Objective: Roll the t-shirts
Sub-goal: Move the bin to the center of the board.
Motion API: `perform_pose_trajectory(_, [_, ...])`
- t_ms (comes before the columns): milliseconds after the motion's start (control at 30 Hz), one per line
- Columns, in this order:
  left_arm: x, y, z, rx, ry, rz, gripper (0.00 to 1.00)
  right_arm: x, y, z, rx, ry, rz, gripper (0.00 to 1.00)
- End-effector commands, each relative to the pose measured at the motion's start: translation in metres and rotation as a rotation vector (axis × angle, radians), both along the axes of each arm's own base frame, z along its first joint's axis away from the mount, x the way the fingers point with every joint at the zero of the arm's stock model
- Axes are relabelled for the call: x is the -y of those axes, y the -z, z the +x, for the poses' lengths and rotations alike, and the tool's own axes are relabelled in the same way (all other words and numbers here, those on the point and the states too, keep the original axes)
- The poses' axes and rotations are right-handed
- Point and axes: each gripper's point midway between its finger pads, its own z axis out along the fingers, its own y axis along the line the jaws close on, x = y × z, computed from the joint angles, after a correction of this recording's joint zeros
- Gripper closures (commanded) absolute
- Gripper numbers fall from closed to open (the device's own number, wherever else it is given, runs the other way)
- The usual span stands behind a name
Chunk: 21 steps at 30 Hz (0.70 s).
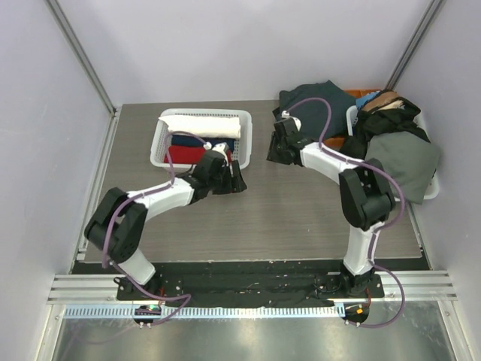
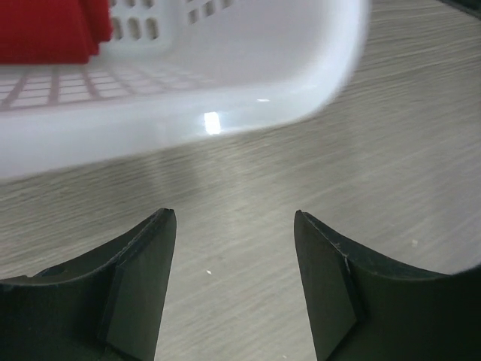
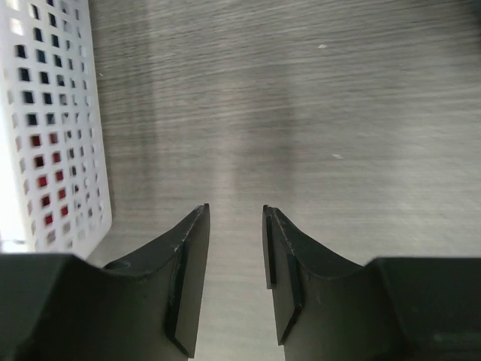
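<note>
Jaws on left gripper (image 2: 234, 219) wide apart, nothing between, only bare table (image 2: 391, 150) under them. Fingertips low over the wood, just short of the basket (image 2: 225, 75) near corner, not touching it. Right gripper (image 3: 235, 209) parted by a narrow gap, also empty, over table, basket wall off to its left. In the top view both grippers sit near the basket's right near corner, left one at the front, right one beside the right wall. Inside the basket: cream shirt (image 1: 203, 124) rolled, lying across the far end; red shirt (image 1: 183, 154) at the near end; navy shirt (image 1: 224, 146) between them. Clothes pile (image 1: 391, 143), dark, grey and tan pieces, heaped in and over second basket (image 1: 352, 119) at the far right; a dark piece spills onto the table behind the right arm.
</note>
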Motion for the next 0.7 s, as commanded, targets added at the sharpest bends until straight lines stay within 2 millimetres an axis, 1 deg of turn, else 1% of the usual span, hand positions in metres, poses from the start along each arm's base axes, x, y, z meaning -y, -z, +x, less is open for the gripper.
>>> perform_pose_trajectory(0, [0.001,-0.007,0.038,0.069,-0.039,-0.036,0.32,-0.049,-0.015,0.026,0.055,-0.052,0.088,0.57])
perform_pose_trajectory(33, [-0.009,-0.007,0.049,0.061,-0.07,-0.052,0.33,-0.064,-0.025,0.035,0.08,-0.069,0.115,0.57])
perform_pose_trajectory(67, [-0.014,-0.009,0.059,0.057,-0.089,-0.072,0.34,-0.076,-0.028,0.039,0.088,-0.084,0.134,0.57])
perform_pose_trajectory(100, [-0.02,-0.009,0.066,0.055,-0.099,-0.08,0.34,-0.092,-0.017,0.038,0.068,-0.108,0.132,0.57])
perform_pose_trajectory(133, [-0.036,-0.007,0.077,0.052,-0.135,-0.076,0.34,-0.108,-0.038,0.049,0.112,-0.122,0.167,0.57])
perform_pose_trajectory(167, [-0.043,-0.009,0.086,0.061,-0.15,-0.071,0.34,-0.117,-0.041,0.052,0.118,-0.134,0.176,0.56])
perform_pose_trajectory(200, [-0.054,-0.005,0.094,0.057,-0.179,-0.058,0.34,-0.135,-0.045,0.06,0.134,-0.15,0.194,0.56])
perform_pose_trajectory(233, [-0.072,-0.004,0.107,0.057,-0.222,-0.056,0.34,-0.144,-0.048,0.065,0.139,-0.152,0.215,0.56])
perform_pose_trajectory(300, [-0.086,-0.009,0.126,0.068,-0.257,-0.071,0.34,-0.165,-0.047,0.069,0.129,-0.192,0.266,0.55])
perform_pose_trajectory(333, [-0.1,-0.001,0.136,0.052,-0.284,-0.073,0.35,-0.177,-0.046,0.08,0.139,-0.199,0.291,0.55])
perform_pose_trajectory(367, [-0.107,0.0,0.143,0.053,-0.302,-0.075,0.34,-0.182,-0.047,0.086,0.146,-0.204,0.306,0.55])
perform_pose_trajectory(400, [-0.111,-0.008,0.155,0.072,-0.318,-0.088,0.35,-0.188,-0.048,0.09,0.154,-0.21,0.316,0.54])
perform_pose_trajectory(433, [-0.114,-0.008,0.159,0.075,-0.322,-0.095,0.35,-0.193,-0.05,0.101,0.175,-0.211,0.325,0.53])
perform_pose_trajectory(467, [-0.122,-0.01,0.165,0.084,-0.338,-0.095,0.35,-0.194,-0.052,0.104,0.18,-0.213,0.323,0.53])
perform_pose_trajectory(500, [-0.123,-0.017,0.171,0.097,-0.341,-0.092,0.35,-0.195,-0.053,0.106,0.179,-0.217,0.325,0.52])
perform_pose_trajectory(567, [-0.128,-0.028,0.171,0.113,-0.343,-0.09,0.34,-0.192,-0.068,0.108,0.2,-0.219,0.328,0.52])
perform_pose_trajectory(600, [-0.128,-0.03,0.167,0.112,-0.339,-0.086,0.35,-0.188,-0.061,0.103,0.181,-0.22,0.314,0.51])
perform_pose_trajectory(633, [-0.128,-0.033,0.163,0.115,-0.333,-0.088,0.34,-0.185,-0.062,0.1,0.18,-0.223,0.307,0.5])
perform_pose_trajectory(667, [-0.126,-0.048,0.158,0.139,-0.326,-0.108,0.34,-0.18,-0.092,0.095,0.225,-0.229,0.314,0.5])
